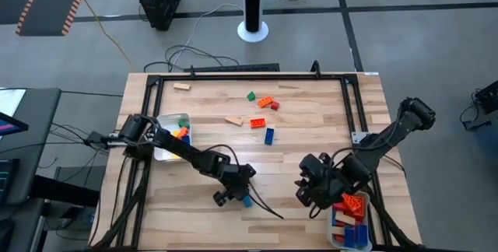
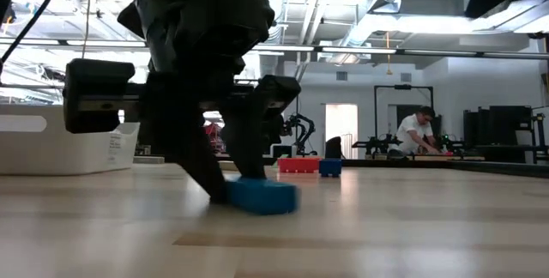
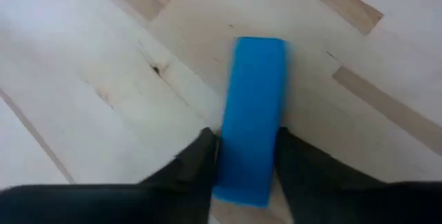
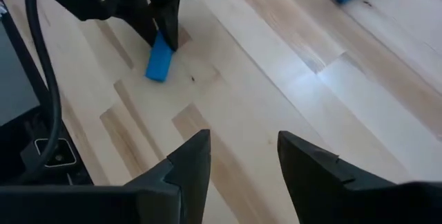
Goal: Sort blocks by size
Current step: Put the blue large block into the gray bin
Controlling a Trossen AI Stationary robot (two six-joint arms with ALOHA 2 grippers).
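Near the table's [image 1: 311,120] front edge, about midway along it, the left gripper [image 3: 247,156] stands with a finger against each long side of a blue bar block [image 3: 252,117] lying flat on the wood, clasping it. Toward the front right corner, the right gripper [image 4: 243,156] hovers with fingers apart, holding nothing, beside a white tray [image 1: 337,239] of red and blue blocks.

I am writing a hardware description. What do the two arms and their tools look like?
Both arms are dark, jointed, with black cables trailing along them. The left tool and the right tool each end in two black, wedge-shaped fingers with a matte surface. No markings show.
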